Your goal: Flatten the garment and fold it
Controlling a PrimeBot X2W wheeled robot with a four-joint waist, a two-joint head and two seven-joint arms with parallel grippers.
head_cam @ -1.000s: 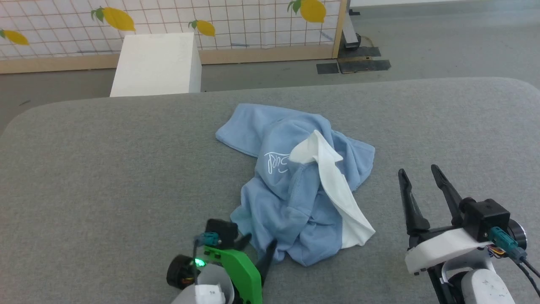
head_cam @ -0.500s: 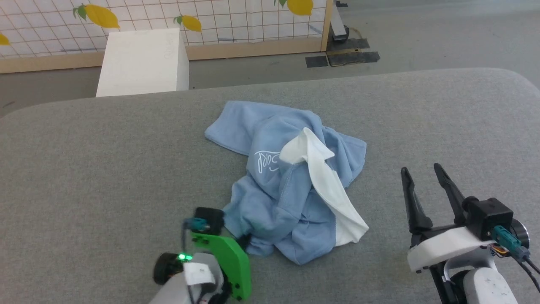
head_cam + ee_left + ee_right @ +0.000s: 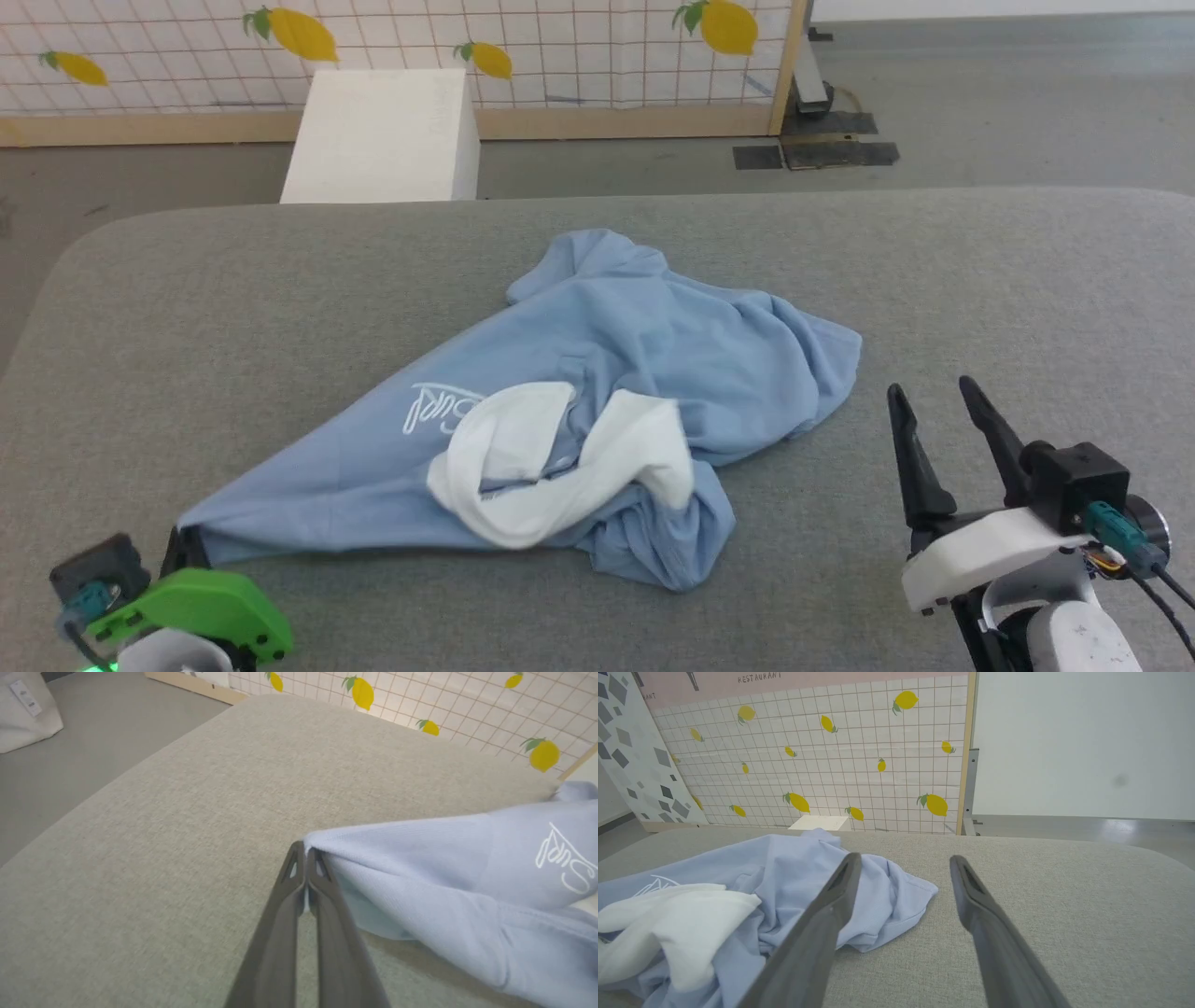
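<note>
Light blue polo shirt [image 3: 672, 345] lies crumpled on the grey bench [image 3: 233, 299], white collar [image 3: 523, 467] bunched on top beside the cursive logo [image 3: 437, 411], one edge drawn out in a taut point toward the near left corner. The left hand [image 3: 304, 851] is pinched shut on that edge, fingers pressed together with fabric caught at the tips. The right hand [image 3: 929, 385] stands spread wide, holding nothing, just right of the shirt.

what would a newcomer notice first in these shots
A light blue polo shirt lies rumpled across the grey table, its white collar bunched at the near side. The left claw is shut on its stretched-out corner at near left; the right claw stands open, clear of it.
</note>
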